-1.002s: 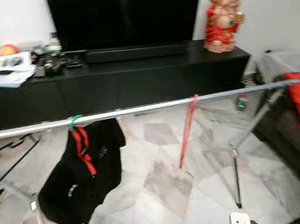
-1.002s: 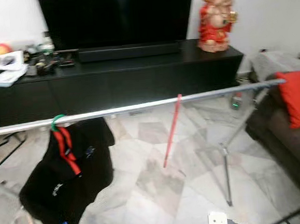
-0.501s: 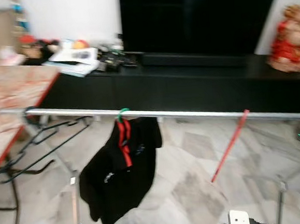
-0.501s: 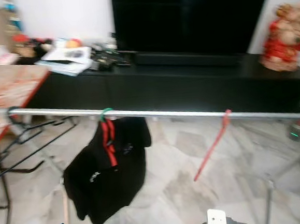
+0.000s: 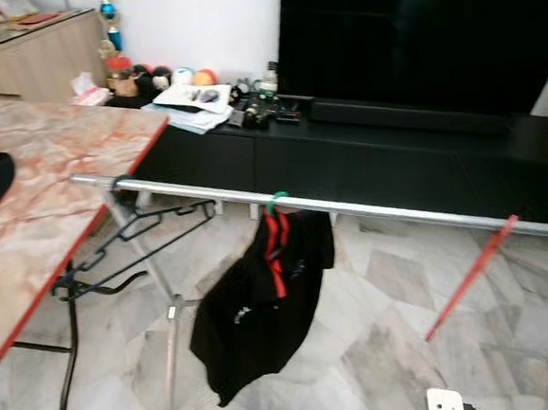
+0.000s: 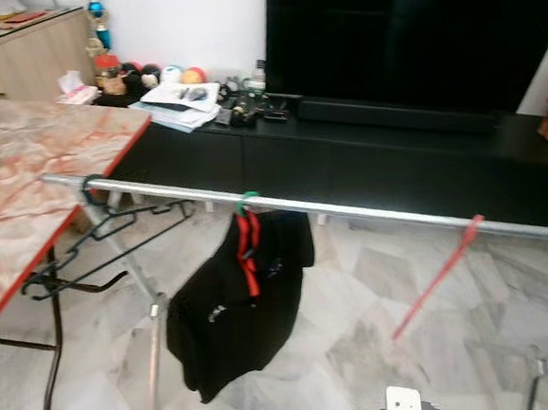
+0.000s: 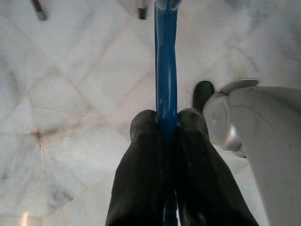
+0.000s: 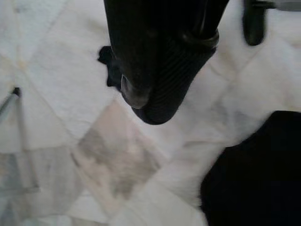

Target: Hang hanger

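On the marble floor a silver rail crosses the room with free space left of the black shirt, and the left gripper, low and near, is closed tightly on the blue hanger to carry it there, while the right gripper hangs idle with its fingers together and empty.

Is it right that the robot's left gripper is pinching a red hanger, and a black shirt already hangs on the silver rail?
Not quite. The hanger pinched in the left gripper is blue, not red, as the left wrist view shows. The black shirt does hang on the silver rail.
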### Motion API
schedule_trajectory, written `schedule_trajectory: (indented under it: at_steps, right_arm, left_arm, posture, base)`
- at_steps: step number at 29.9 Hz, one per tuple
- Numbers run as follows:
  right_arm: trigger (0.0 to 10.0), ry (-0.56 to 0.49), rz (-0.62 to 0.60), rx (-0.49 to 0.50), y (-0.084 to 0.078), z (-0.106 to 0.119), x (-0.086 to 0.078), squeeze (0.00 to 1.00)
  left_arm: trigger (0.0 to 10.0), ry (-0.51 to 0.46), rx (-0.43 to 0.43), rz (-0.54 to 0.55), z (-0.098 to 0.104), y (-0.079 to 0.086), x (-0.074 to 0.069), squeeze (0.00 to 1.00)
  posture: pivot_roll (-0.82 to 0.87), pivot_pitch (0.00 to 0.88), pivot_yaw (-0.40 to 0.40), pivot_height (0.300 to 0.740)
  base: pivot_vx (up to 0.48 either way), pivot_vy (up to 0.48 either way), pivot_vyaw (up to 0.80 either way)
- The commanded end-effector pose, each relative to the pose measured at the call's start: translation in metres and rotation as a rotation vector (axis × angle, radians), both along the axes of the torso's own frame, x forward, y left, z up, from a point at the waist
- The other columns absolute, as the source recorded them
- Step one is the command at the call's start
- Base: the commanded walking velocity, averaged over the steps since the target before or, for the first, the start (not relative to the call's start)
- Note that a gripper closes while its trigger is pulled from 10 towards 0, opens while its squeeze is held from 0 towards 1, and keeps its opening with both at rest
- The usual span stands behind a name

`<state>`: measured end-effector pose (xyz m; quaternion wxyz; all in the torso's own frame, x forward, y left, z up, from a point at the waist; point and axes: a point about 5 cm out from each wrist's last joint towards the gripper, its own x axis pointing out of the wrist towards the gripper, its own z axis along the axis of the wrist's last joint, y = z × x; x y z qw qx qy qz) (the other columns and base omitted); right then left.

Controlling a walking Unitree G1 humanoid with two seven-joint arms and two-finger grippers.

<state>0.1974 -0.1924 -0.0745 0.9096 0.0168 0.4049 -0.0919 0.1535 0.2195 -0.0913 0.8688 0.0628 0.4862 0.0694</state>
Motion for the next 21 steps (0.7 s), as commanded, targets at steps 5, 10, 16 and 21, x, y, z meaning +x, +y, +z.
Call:
schedule_trajectory:
  at_steps: [5,10,16,21]
  right_arm:
    - [10.0,-0.008,-0.013,-0.008,-0.0051,0.0013,0.0008,0.0]
    - [10.0,0.003,-0.013,-0.007,-0.0047,0.0003,-0.0005,0.0]
    - [10.0,0.005,-0.012,-0.007,-0.0036,-0.0004,-0.0016,0.0]
    - [10.0,0.005,-0.014,-0.007,-0.0034,-0.0007,-0.0023,0.0]
  left_arm:
    - [10.0,-0.007,0.002,-0.009,0.001,-0.0019,0.0034,0.0]
    - [10.0,-0.003,0.008,-0.025,0.0008,-0.0016,0.0028,0.0]
    - [10.0,0.001,0.005,-0.03,0.0002,-0.0024,0.0016,0.0]
    - [10.0,-0.01,-0.006,-0.035,0.0003,-0.0055,0.0029,0.0]
  posture:
    - [0.14,0.0,-0.083,0.74]
    - [0.14,0.0,-0.083,0.74]
    - [0.14,0.0,-0.083,0.74]
    - [0.14,0.0,-0.083,0.74]
  base:
    - [0.0,0.378,0.0]
    - [0.0,0.0,0.0]
    - [0.0,0.0,0.0]
    - [0.0,0.0,0.0]
